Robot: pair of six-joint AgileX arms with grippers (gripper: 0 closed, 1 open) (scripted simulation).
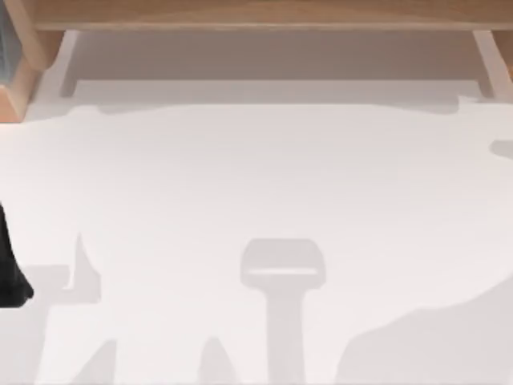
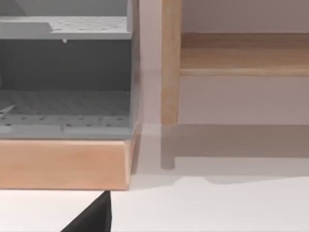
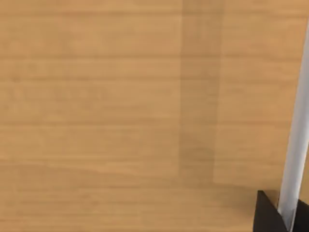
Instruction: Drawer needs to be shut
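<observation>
Drawer [image 1: 272, 64] not seen under wooden frame [image 1: 264, 12] at desk's far edge; judged light, rigid, free-sliding, best pushed flat on front wall; right pincer closed about silver bar, state of left pincer impossible to tell.

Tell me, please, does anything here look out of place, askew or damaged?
Nothing stands out: no open drawer shows at the light wooden frame at the table's far edge. It sits square, and nothing looks spilled or damaged. A dark part of the left arm sits at the table's left edge.
</observation>
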